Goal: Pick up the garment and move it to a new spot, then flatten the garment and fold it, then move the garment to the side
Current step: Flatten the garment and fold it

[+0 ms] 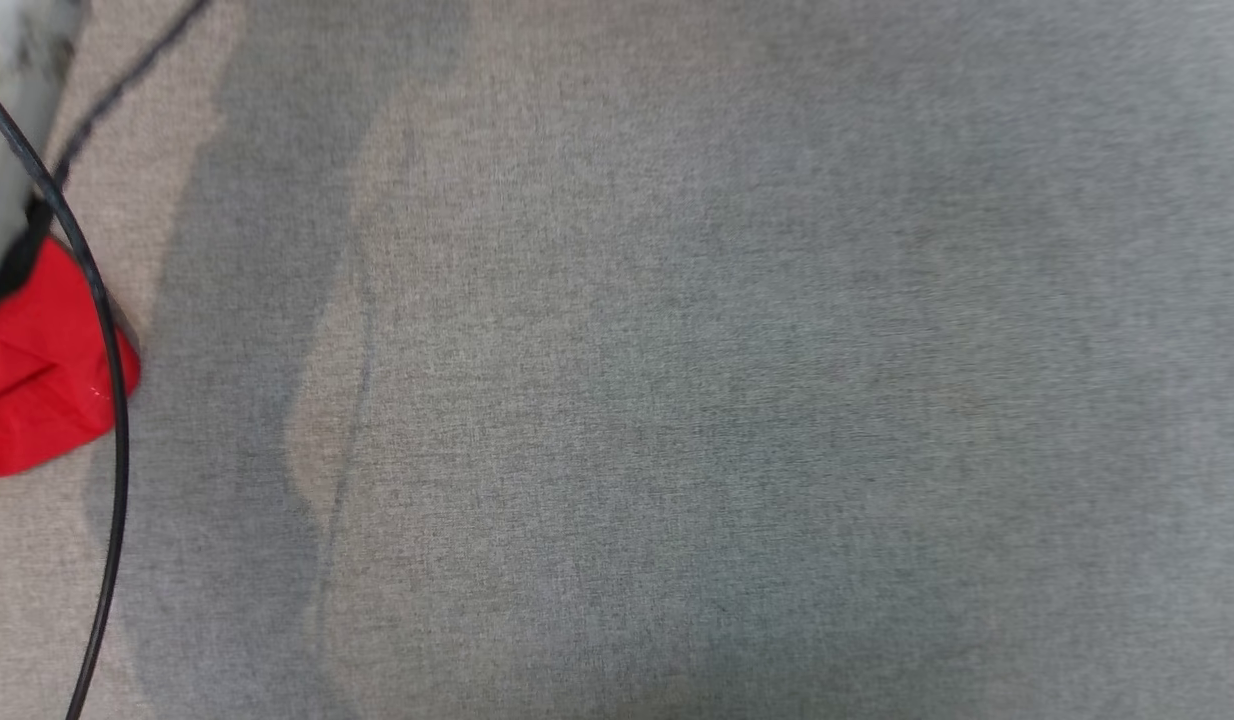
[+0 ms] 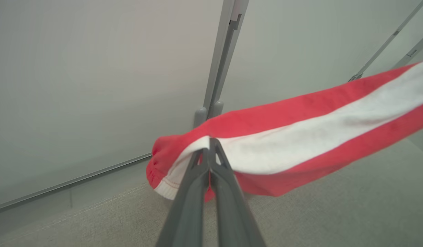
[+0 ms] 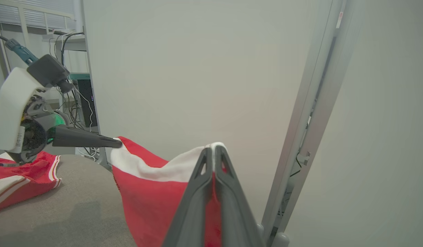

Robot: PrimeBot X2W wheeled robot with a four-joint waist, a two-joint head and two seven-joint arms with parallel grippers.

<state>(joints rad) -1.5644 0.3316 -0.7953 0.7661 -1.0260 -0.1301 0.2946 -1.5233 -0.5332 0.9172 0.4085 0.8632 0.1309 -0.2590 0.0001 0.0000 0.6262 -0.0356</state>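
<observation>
The garment (image 3: 153,192) is red with a broad white band, and it hangs stretched between my two grippers above the grey cloth-covered table (image 3: 77,212). My right gripper (image 3: 213,147) is shut on the white band at one top corner. My left gripper (image 3: 117,143) pinches the other corner, its fingers pointing right. In the left wrist view the left gripper (image 2: 209,140) is shut on the band's hem, and the garment (image 2: 300,137) runs taut to the upper right. In the head view red cloth (image 1: 37,380) shows at the left edge under a pale forearm (image 1: 7,120).
A second red piece with white stripes (image 3: 23,178) lies on the table's left part. Pale wall panels with a metal post (image 3: 311,120) stand close behind the table. A black cable (image 1: 112,420) curves down the left of the head view.
</observation>
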